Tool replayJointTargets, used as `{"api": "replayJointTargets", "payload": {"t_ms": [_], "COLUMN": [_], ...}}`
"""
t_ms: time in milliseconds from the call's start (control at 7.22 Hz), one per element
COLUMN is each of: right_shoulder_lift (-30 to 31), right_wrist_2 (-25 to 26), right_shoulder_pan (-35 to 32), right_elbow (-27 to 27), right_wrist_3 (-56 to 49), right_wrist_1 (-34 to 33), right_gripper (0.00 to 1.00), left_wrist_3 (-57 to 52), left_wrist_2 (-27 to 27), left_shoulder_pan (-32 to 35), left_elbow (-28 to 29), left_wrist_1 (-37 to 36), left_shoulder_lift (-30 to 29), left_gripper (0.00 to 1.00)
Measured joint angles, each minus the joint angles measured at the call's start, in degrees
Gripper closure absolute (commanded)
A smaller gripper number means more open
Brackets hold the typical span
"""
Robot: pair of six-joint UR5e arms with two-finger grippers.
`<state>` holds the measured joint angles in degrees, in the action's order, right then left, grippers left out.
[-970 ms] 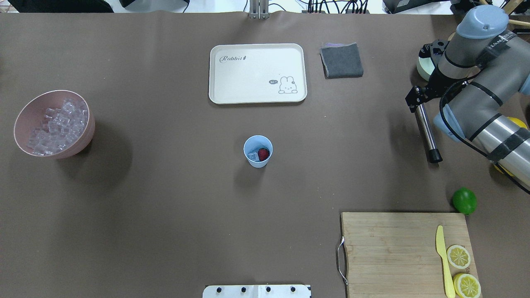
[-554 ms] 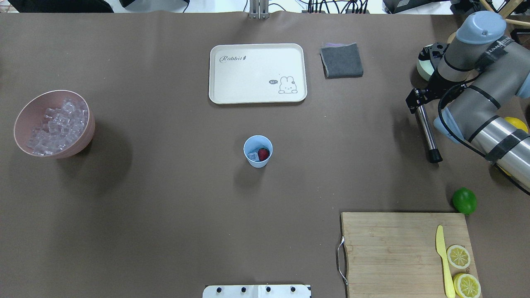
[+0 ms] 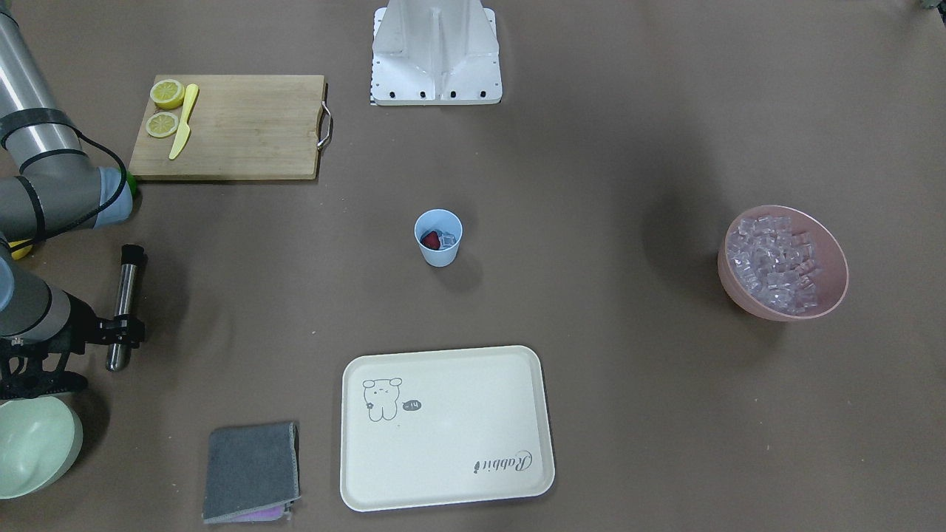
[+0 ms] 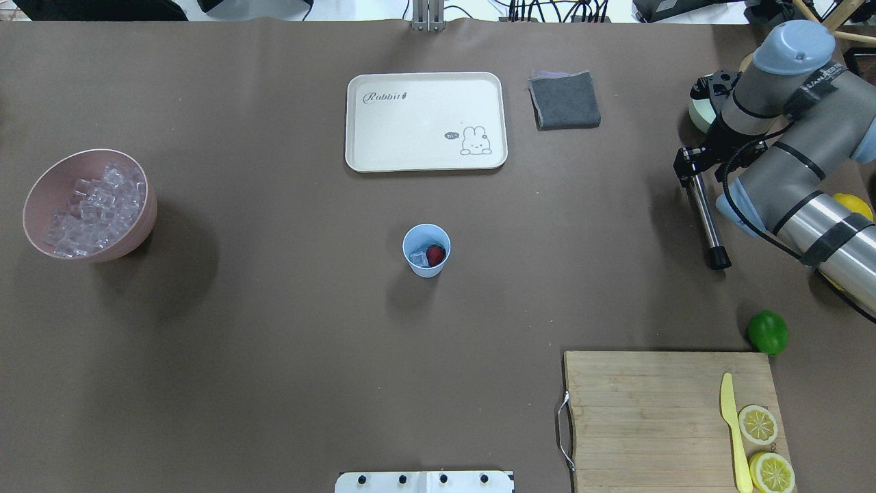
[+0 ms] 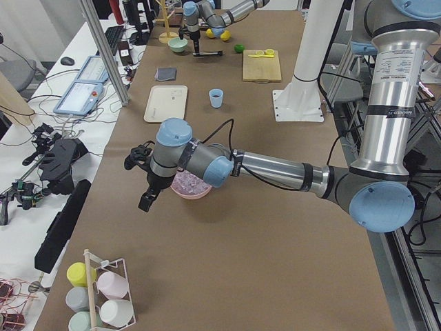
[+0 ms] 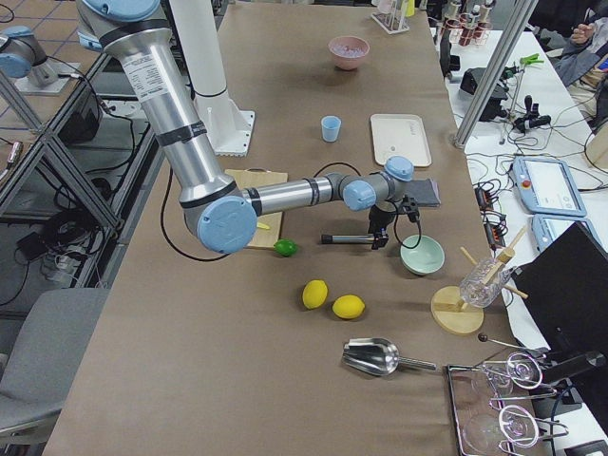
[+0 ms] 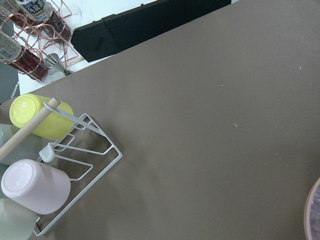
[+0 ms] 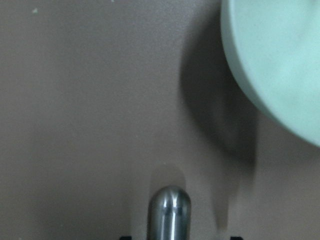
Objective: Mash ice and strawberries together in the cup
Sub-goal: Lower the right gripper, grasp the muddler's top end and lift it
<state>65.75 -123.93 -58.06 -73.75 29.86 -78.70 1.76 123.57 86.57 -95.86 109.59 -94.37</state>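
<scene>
The light blue cup (image 4: 426, 250) stands mid-table, also in the front view (image 3: 438, 236). In it lie a dark red strawberry (image 4: 435, 255) and clear ice (image 4: 418, 258). A steel muddler (image 4: 705, 219) with a black tip lies on the table at the right. My right gripper (image 4: 688, 170) is down over its upper end. The right wrist view shows the rod (image 8: 170, 210) with gaps to the fingertips on both sides, so the gripper is open. My left gripper (image 5: 146, 201) shows only in the exterior left view, beside the pink bowl; it is open.
A pink bowl (image 4: 147, 212) full of ice sits at the far left. A cream tray (image 4: 424, 122) and grey cloth (image 4: 564, 100) lie at the back. A pale green bowl (image 3: 29, 443) is close behind my right gripper. A cutting board (image 4: 650, 418), knife, lemon halves and lime (image 4: 767, 332) lie front right.
My right arm's wrist has shifted slightly toward the near edge, with the gripper staying at the muddler's upper end. The muddler and the cup have not moved.
</scene>
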Motion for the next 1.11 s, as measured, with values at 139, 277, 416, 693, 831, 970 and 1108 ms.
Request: {"api": "replayJointTargets", "payload": {"t_ms": [139, 277, 416, 693, 831, 970, 1108], "right_shoulder_lift": [-0.05, -0.13, -0.21, -0.21, -0.2, -0.13, -0.07], "right_wrist_2": [0.05, 0.06, 0.05, 0.08, 0.09, 0.09, 0.09], "right_shoulder_pan": [0.02, 0.03, 0.16, 0.45, 0.51, 0.51, 0.29], "right_elbow": [0.01, 0.01, 0.01, 0.01, -0.02, -0.22, -0.7], "right_wrist_3": [0.02, 0.12, 0.33, 0.57, 0.57, 0.56, 0.56], "right_wrist_1": [-0.01, 0.01, -0.01, -0.1, -0.05, 0.05, 0.06], "right_gripper": [0.41, 0.54, 0.78, 1.0, 1.0, 1.0, 1.0], "left_wrist_3": [0.0, -0.02, -0.06, -0.09, -0.09, -0.09, -0.09], "left_wrist_2": [0.0, 0.0, 0.0, 0.0, 0.0, 0.0, 0.0], "left_shoulder_pan": [0.0, 0.0, 0.0, 0.0, 0.0, 0.0, 0.0], "left_elbow": [0.01, 0.01, -0.01, -0.09, -0.13, -0.2, -0.27], "left_wrist_1": [0.03, 0.07, 0.09, 0.1, 0.1, 0.1, 0.1], "left_shoulder_lift": [0.03, 0.05, 0.06, 0.06, 0.06, 0.06, 0.06], "left_gripper": [0.03, 0.03, 0.03, 0.03, 0.03, 0.03, 0.03]}}
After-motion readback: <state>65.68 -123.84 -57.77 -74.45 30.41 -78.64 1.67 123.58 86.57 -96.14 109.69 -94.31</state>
